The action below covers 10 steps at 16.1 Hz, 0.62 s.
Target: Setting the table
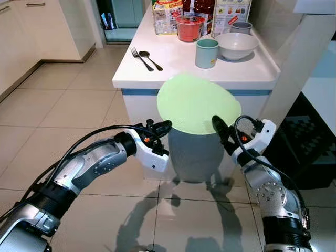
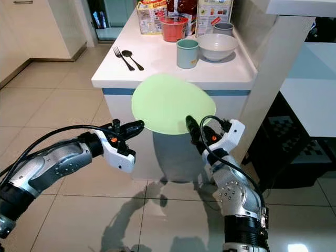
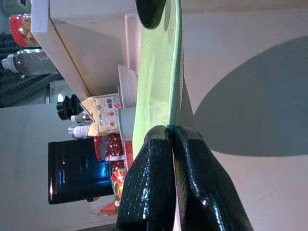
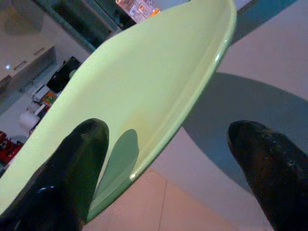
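A pale green plate [image 1: 198,102] hangs in the air just in front of the white table [image 1: 173,68], at its near edge. My left gripper [image 1: 161,126] is shut on the plate's left rim; in the left wrist view both fingers [image 3: 149,163] pinch the thin edge of the plate [image 3: 156,72]. My right gripper [image 1: 218,125] is open at the plate's right rim, with one finger [image 4: 77,159] over the plate [image 4: 134,86] and the other apart below it. On the table lie a fork [image 1: 140,59] and a spoon [image 1: 151,60].
Further back on the table stand a teal cup [image 1: 207,53], a white bowl [image 1: 237,45], a red container [image 1: 189,28], a grey cup [image 1: 241,26] and food boxes [image 1: 167,16]. A dark crate [image 1: 310,152] sits on the right. Tiled floor lies open on the left.
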### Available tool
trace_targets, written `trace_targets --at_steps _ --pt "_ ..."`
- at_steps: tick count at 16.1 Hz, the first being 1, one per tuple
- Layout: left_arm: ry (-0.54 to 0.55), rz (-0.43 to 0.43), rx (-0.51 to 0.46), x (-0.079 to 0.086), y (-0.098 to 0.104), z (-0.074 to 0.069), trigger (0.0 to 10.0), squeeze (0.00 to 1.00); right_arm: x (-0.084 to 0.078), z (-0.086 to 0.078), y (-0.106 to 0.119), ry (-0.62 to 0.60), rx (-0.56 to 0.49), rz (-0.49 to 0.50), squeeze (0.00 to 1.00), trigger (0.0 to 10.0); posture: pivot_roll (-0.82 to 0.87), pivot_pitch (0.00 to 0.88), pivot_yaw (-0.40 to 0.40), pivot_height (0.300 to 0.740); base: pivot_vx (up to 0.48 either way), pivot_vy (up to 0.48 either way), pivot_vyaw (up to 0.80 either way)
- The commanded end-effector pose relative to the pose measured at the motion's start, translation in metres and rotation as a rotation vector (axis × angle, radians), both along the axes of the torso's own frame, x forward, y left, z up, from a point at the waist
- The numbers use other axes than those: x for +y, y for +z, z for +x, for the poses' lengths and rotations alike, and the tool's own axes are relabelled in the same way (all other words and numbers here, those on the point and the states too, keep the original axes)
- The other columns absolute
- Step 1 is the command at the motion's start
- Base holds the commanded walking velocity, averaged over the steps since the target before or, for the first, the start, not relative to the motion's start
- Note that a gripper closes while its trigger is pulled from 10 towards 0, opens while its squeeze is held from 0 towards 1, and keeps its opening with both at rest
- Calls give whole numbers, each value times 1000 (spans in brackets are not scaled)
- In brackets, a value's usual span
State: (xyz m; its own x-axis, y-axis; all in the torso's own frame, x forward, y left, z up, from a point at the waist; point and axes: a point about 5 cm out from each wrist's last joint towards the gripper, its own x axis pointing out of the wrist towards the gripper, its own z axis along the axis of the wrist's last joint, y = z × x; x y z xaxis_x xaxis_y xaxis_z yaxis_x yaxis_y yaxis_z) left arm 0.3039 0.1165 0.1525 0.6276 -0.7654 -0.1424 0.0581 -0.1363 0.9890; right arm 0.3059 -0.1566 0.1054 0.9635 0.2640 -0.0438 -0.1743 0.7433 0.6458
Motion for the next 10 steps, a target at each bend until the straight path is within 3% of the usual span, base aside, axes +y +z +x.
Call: trace_targets --at_steps 1,5,8,10 --pt "-47 -103 -63 -9 23 -2 10000 0 8 3 0 19 10 -3 0 0 87 0 39 740 0 0 0" --pt "-58 -131 -72 -13 30 -3 10000 0 10 4 1 20 9 39 0 0 88 0 39 740 0 0 0" --pt "-76 -155 -70 -17 35 -5 10000 0 12 7 -1 18 42 162 0 0 92 0 40 740 0 0 0" --pt "-79 -164 -66 -17 35 -6 10000 0 11 8 -1 6 48 184 0 0 92 0 41 740 0 0 0"
